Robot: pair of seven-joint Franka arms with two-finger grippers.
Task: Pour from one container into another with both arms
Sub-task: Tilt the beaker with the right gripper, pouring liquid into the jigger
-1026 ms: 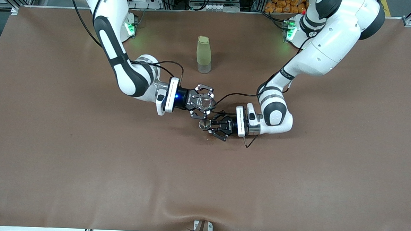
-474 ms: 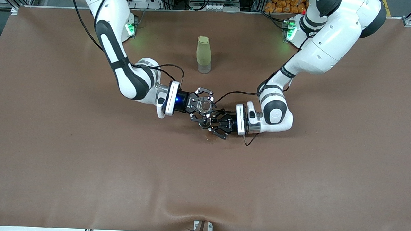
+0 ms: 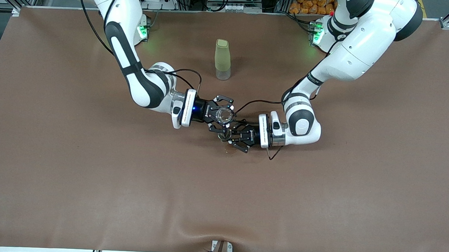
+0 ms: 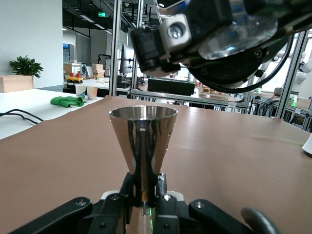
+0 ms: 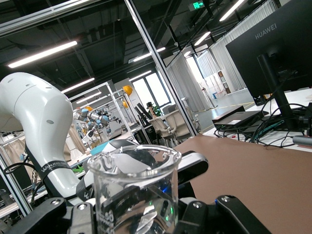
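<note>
My right gripper is shut on a clear glass beaker, near mid-table. In the right wrist view the beaker stands between the fingers of the right gripper. My left gripper is shut on a steel cone-shaped jigger, which is partly hidden under the right gripper. In the left wrist view the jigger stands upright, with the left gripper clamped on its narrow waist. The beaker's base hangs just above and beside the jigger's rim.
A tall pale green bottle stands upright between the two arm bases, farther from the front camera than both grippers. A brown cloth covers the whole table. A small dark spot lies on it just nearer than the jigger.
The right gripper has lowered the beaker slightly toward the jigger and now overlaps it. The left gripper has barely shifted.
</note>
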